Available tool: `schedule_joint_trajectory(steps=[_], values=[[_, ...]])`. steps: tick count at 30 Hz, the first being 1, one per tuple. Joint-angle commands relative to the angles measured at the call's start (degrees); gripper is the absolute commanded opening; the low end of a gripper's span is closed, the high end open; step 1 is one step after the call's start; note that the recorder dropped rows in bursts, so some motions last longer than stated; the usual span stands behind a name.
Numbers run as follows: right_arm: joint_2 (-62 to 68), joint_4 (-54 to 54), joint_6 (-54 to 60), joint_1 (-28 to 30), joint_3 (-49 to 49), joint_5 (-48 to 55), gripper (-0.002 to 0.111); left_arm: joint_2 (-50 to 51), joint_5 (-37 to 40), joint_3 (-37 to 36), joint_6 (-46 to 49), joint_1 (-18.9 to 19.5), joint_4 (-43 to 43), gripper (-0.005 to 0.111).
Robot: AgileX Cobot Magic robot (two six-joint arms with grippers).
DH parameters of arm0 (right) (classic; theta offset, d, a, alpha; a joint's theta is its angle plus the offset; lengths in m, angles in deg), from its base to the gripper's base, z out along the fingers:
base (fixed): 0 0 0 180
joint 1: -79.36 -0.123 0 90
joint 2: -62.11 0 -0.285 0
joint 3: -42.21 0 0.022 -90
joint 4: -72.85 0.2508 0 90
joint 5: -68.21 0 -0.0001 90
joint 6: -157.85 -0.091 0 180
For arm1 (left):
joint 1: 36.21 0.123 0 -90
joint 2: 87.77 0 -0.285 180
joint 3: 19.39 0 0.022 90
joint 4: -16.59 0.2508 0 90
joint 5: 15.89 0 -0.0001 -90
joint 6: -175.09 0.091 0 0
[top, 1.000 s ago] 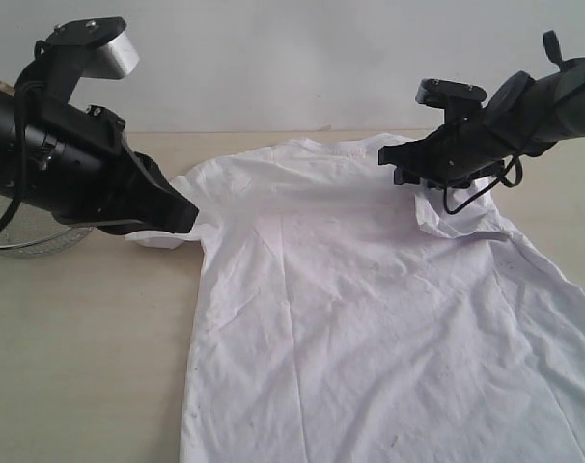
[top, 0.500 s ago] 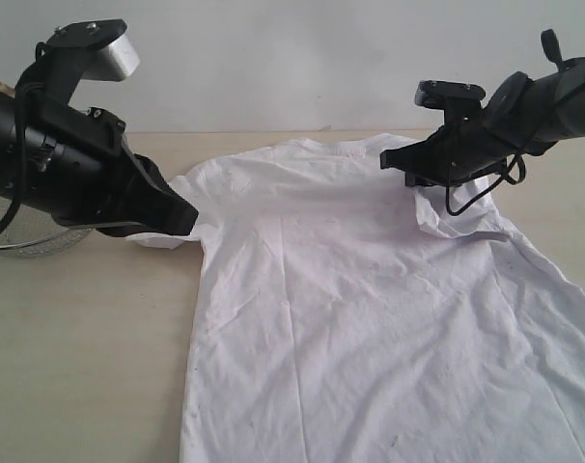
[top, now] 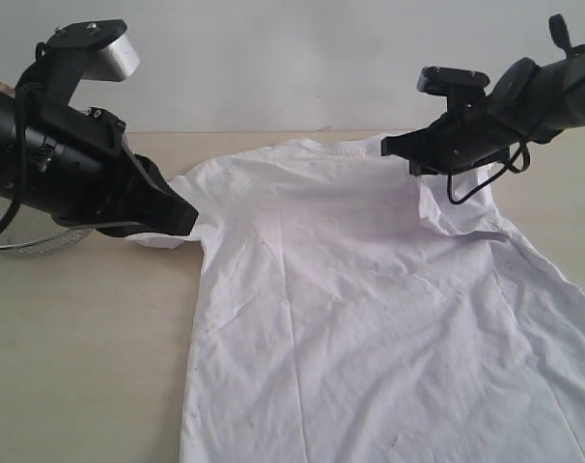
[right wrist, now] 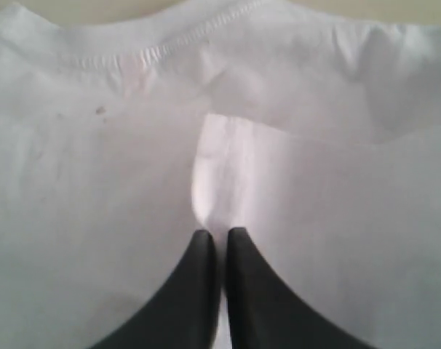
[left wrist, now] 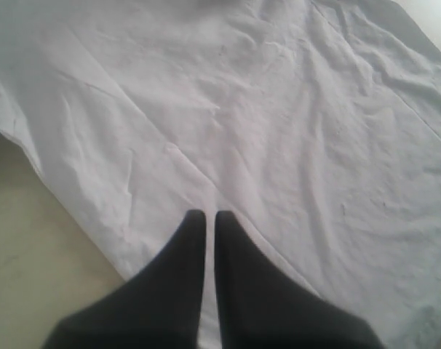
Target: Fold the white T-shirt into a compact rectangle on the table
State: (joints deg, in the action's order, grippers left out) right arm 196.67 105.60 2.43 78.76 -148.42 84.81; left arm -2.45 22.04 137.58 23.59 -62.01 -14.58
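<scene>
The white T-shirt [top: 350, 309] lies spread on the table [top: 80, 367] with its plain face up and its collar [right wrist: 169, 47] toward the far edge. No red lettering shows. My left gripper [top: 188, 220] hangs high above the shirt's left sleeve edge, shut. My right gripper [top: 401, 156] hangs above the right shoulder, shut on a pinch of the T-shirt [right wrist: 219, 234]. That fabric is pulled up into a raised fold [right wrist: 220, 167], and the sleeve [top: 457, 217] is doubled over below it.
A silver wire-mesh bowl [top: 32, 239] stands on the table at the far left, partly behind my left arm. Bare tabletop [left wrist: 31, 254] lies left of the shirt. The shirt's lower part runs out of the exterior view at the bottom and right.
My right gripper has risen slightly and drawn back, lifting the pinched shoulder fabric higher. The left arm and the rest of the shirt have not moved.
</scene>
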Motion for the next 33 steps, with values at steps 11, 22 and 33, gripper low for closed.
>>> schedule_joint_trajectory(steps=[11,22,33], values=[[-3.08,1.65,0.59,-0.02,-0.22,5.07,0.000,-0.17,0.03,-0.24,-0.24,0.13,0.17,0.005],[-0.91,1.65,2.98,-3.26,-0.22,4.78,0.022,-0.17,0.95,-0.24,-0.24,0.13,0.17,0.005],[-7.09,1.40,-1.06,-0.97,-0.22,3.82,0.059,-0.17,1.17,-0.24,-0.24,0.13,0.17,0.005]])
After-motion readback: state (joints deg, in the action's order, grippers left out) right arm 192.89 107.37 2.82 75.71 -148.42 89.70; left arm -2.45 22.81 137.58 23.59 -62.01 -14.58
